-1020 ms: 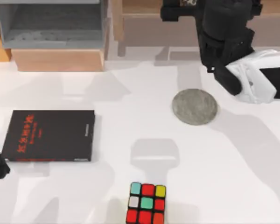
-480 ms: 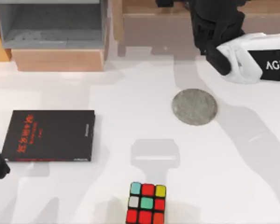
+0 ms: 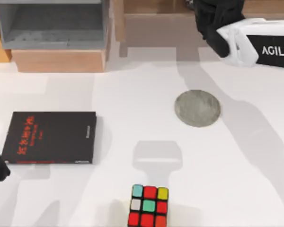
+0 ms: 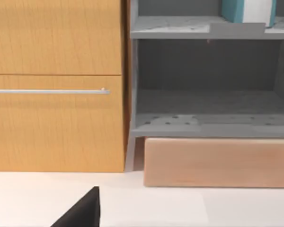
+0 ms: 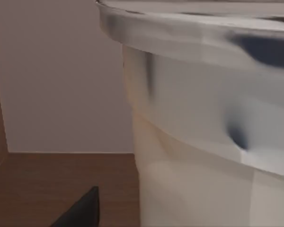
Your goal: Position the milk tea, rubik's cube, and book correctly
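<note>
Looming just before the right gripper, the milk tea.

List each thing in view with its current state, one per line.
book: flat on the table's left, black face up.
rubik's cube: on the table at the front edge, untouched.
coaster: flat on the table, nothing on it.
milk tea: upright, lid on, close before the right wrist camera.
lower shelf bay: open.

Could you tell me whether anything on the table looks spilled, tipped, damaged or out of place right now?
Nothing stands out. The book lies flat at the table's left, black face up, the rubik's cube sits square at the front edge, and the grey coaster lies bare. The milk tea appears close before the right wrist camera, with no spill in sight.
</note>
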You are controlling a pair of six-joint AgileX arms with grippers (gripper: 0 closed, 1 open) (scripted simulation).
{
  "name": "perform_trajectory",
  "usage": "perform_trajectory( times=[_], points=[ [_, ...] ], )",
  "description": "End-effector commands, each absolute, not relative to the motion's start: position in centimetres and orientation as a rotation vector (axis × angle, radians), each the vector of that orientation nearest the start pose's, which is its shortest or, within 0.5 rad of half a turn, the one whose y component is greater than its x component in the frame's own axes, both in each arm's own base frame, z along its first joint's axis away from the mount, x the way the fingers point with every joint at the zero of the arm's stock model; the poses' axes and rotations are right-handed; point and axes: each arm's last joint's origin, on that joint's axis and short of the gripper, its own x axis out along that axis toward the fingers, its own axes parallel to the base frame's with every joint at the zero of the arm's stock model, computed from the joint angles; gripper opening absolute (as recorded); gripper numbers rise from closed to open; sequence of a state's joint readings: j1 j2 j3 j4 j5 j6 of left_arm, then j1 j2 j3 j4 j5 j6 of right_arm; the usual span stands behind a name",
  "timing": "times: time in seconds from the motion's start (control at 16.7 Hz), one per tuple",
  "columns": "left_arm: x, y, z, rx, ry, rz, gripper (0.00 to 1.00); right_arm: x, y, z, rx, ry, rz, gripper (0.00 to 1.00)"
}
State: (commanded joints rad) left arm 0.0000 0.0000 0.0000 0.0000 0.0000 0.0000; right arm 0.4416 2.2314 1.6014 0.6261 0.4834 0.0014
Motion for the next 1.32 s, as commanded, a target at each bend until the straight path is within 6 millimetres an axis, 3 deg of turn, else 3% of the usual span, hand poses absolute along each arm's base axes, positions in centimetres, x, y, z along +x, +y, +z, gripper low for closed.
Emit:
perform_trajectory(
  times=[0.12,0.9,1.32],
  points=[
    [10.57,-0.12,16.0,0.0,0.0,0.0,1.0,47.05,21.34,21.18,-0.012,-0.002,-0.016,1.0],
    [10.57,-0.12,16.0,0.0,0.0,0.0,1.0,47.05,21.34,21.18,-0.012,-0.002,-0.016,0.02],
    [10.57,-0.12,16.0,0.0,0.0,0.0,1.0,47.05,21.34,21.18,-0.012,-0.002,-0.016,0.0]
  ],
)
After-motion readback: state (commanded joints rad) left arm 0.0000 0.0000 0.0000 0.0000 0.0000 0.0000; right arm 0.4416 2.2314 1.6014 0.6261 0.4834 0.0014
